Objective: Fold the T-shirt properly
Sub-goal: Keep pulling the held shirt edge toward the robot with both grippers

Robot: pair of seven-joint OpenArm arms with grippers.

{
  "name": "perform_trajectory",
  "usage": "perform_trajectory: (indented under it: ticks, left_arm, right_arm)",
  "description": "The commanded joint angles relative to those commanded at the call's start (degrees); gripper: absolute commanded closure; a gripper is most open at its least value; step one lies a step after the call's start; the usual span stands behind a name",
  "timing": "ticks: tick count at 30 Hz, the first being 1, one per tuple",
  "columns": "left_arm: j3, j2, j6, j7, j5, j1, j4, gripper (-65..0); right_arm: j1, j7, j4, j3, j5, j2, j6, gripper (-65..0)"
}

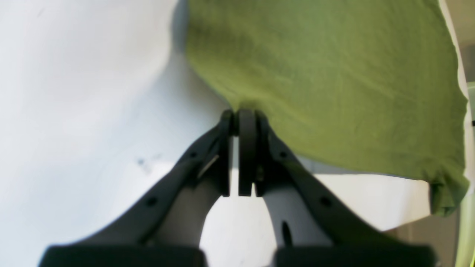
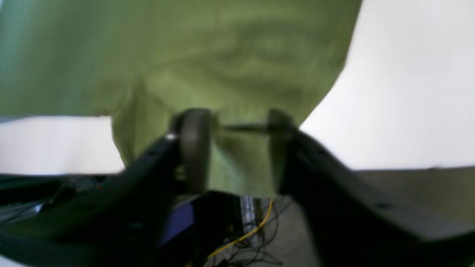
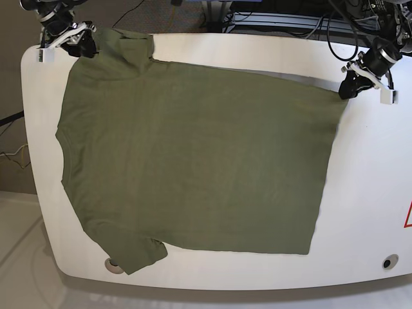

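Note:
The olive-green T-shirt [image 3: 193, 161] lies spread flat on the white table [image 3: 373, 193], its hem toward the right and its sleeves toward the left. My left gripper [image 3: 347, 85] is at the far hem corner. In the left wrist view its fingers are shut on the T-shirt's [image 1: 334, 74] edge, left gripper [image 1: 241, 115]. My right gripper [image 3: 87, 46] sits at the far sleeve by the table's back left corner. The blurred right wrist view shows the right gripper [image 2: 237, 129] with fingers apart and green T-shirt cloth [image 2: 222, 55] hanging between them.
Cables and equipment [image 3: 283, 19] lie beyond the table's far edge, and loose wires [image 2: 245, 237] show on the floor below. The near sleeve [image 3: 132, 254] reaches the front edge. A small round hole [image 3: 386, 262] sits at the front right corner.

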Motion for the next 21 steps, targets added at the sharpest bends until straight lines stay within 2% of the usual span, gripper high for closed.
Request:
perform_trajectory:
  ticks: [5,15,21]
  left_arm:
    - [-0.63,-0.1,-0.6,0.02,-0.61,0.15,-0.06,0.0]
    - [-0.78,0.28,-0.4,-0.08,-0.68,-0.16,0.15,0.0]
    - [-0.8,0.22,-0.01,-0.36,0.04,0.38,-0.07,0.0]
  right_arm:
    - [0.8,-0.08,0.12,0.13,0.27,-0.37,0.0,-32.4]
    - [3.23,-0.28,-2.09,-0.37,-0.59,-0.48,0.0,-34.8]
    - [6.26,-2.14,-6.95,0.45,0.43,-0.32,0.0,-38.9]
